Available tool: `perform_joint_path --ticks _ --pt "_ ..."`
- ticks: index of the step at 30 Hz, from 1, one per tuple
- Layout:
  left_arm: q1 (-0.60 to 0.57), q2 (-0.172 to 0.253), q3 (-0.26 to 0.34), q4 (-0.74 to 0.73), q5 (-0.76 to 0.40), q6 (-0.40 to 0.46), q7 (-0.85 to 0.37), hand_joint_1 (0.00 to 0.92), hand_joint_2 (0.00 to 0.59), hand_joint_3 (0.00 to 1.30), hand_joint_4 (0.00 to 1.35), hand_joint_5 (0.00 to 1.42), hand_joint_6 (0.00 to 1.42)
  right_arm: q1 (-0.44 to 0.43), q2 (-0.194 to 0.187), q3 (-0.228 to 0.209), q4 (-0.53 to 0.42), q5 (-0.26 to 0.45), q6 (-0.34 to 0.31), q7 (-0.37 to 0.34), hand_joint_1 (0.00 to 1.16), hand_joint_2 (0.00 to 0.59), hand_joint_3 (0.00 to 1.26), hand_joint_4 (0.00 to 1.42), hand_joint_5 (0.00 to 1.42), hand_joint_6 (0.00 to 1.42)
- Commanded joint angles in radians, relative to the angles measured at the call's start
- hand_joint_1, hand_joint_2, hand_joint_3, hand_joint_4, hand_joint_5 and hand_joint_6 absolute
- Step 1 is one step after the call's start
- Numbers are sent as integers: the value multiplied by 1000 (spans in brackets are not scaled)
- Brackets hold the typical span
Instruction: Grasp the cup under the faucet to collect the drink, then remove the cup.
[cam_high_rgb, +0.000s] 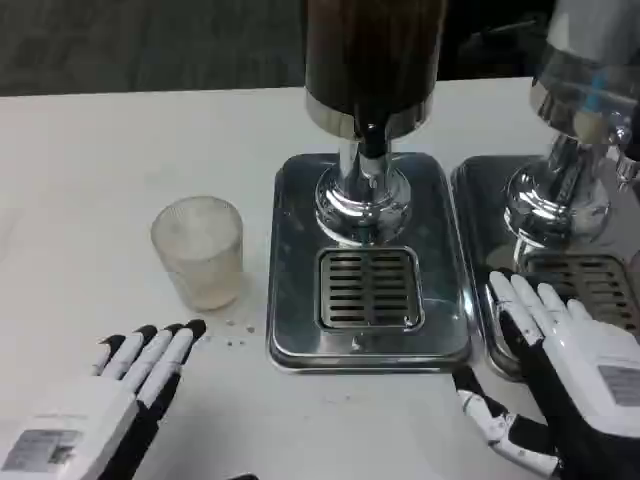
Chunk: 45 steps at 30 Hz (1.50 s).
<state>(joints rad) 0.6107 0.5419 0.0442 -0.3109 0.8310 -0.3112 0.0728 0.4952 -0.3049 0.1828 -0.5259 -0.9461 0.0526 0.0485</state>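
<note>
A clear frosted plastic cup (199, 250) stands upright on the white table, left of the dispenser's steel base (290, 300). The dark drink dispenser (372, 60) rises at top centre, its black faucet (372, 140) above the slotted drip grate (367, 288); nothing sits on the grate. My left hand (120, 385) lies low at the front left, fingers stretched toward the cup, a short way off it, holding nothing. My right hand (560, 370) is at the front right, fingers spread over the edge of the second tray, holding nothing.
A second dispenser (580, 100) with its own steel tray (470, 200) and grate stands at the right edge. A few small drops (236, 335) dot the table near the cup. Bare white table stretches to the left and along the front.
</note>
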Motion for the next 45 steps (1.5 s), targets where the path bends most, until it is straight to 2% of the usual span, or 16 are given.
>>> perform_joint_path --ticks 1,8,13,19,23,25,28,34,42,45 --pt "-9 2 -5 6 -8 9 -12 0 78 0 0 0 0 -7 6 -5 -10 8 7 6 387 467 0 0 0 0" --pt "-13 0 -8 7 -14 19 -27 0 78 0 0 0 0 -7 8 -6 -11 10 9 12 387 467 0 0 0 0" --pt "-7 -9 0 13 -28 1 7 0 78 0 0 0 0 -12 7 -7 -12 14 7 13 386 467 0 0 0 0" --pt "-1 -22 32 42 -78 -81 109 0 73 0 0 0 0 -6 15 -3 -21 20 3 7 386 467 0 0 0 0" --pt "-11 -27 60 76 -112 -134 173 0 53 0 0 0 0 -2 25 6 -34 9 6 11 386 467 0 0 0 0" --pt "-26 -34 78 98 -125 -157 205 0 25 0 0 0 0 1 31 12 -40 1 10 10 386 467 0 0 0 0" --pt "-68 -28 101 145 -142 -181 234 0 1 0 0 0 0 8 43 25 -47 -12 16 7 386 467 0 0 0 0" --pt "-186 -24 120 273 -186 -197 256 0 0 0 0 0 0 13 59 41 -46 -25 15 6 386 467 0 0 0 0" --pt "-440 -1 96 621 -242 -265 316 0 0 0 0 0 0 0 79 63 -50 -40 22 3 385 467 0 0 0 0" --pt "-540 20 73 771 -246 -305 343 32 0 0 0 54 87 -2 90 71 -54 -47 24 1 385 467 1 0 0 0"
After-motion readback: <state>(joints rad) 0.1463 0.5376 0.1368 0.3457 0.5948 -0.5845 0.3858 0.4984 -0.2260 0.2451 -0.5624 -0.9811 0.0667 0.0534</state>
